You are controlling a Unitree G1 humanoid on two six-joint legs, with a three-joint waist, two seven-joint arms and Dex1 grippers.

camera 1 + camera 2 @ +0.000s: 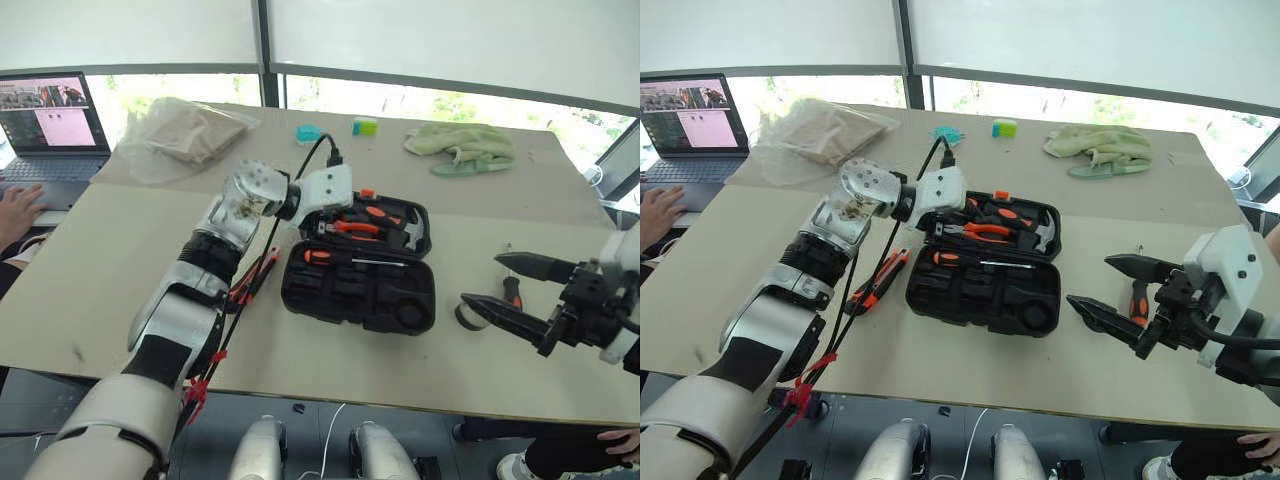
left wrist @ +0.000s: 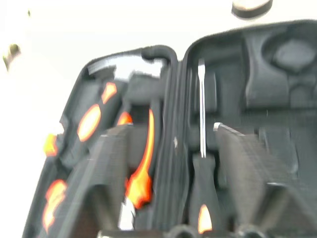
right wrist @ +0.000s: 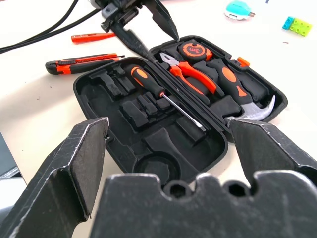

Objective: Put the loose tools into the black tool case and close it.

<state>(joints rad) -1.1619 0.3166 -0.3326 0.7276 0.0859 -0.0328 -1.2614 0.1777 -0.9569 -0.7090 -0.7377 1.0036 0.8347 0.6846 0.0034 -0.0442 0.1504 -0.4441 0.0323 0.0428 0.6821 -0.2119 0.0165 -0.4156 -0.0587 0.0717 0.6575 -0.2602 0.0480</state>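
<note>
Nearest, the right pincer (image 1: 1105,290) hangs wide and empty beside a tape roll (image 1: 470,316) and screwdriver (image 1: 1138,300). The black tool case (image 1: 358,290) lies open mid-desk (image 1: 90,270), one screwdriver (image 3: 163,96) slotted. The left pincer (image 3: 143,29) hovers part-open and empty over it; a utility knife (image 3: 81,63) and another screwdriver (image 3: 91,36) remain outside.

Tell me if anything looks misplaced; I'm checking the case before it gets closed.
One screwdriver lies in the black tool case, near its hinge. The utility knife and another screwdriver lie on the table beside the case, and a tape roll and a third screwdriver sit past its other end.
</note>
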